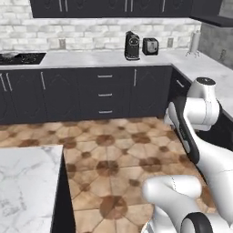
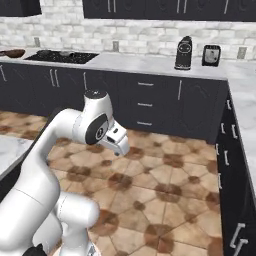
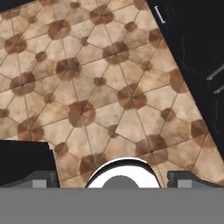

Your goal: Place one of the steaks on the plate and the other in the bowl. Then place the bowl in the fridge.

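Observation:
My gripper [image 3: 113,180] is open, its two dark fingertips [image 3: 41,179] set wide apart with nothing between them. It hangs over the brown tiled floor [image 3: 100,87], far from any counter. The white arm [image 2: 95,125] is folded up in front of the base. A shallow brown dish, apparently the bowl [image 2: 12,52], sits at the far left end of the back counter, left of the stove [image 2: 60,56]. The steaks, the plate and the fridge are out of view.
Dark cabinets [image 1: 104,93] under a marble counter run along the back wall, holding a coffee machine [image 1: 132,45] and a toaster [image 1: 150,46]. A second counter [image 1: 200,63] runs down the right side. A marble island corner [image 1: 27,182] is at lower left.

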